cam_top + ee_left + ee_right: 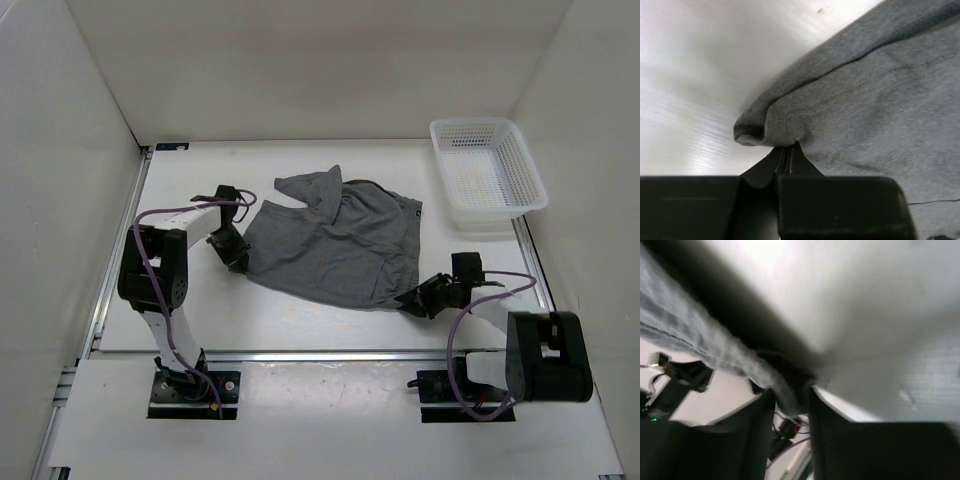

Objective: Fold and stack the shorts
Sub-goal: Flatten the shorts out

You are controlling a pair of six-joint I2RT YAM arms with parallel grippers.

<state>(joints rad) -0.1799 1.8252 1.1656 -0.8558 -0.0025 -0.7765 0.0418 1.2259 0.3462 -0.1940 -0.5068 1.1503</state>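
White table [300, 325], metal rails along its left, right and near edges. Grey shorts [330, 245] lie rumpled at about centre, mostly spread flat, with one flap turned over at 12 o'clock and a dark edge showing toward 1 o'clock. White mesh basket [497, 207] sits at 2 o'clock in the far right corner, apart from the shorts.

In the right wrist view the shorts [692, 332] are a soft blur between the fingers of the right gripper [790, 390]. The left wrist view crops them at top and right.
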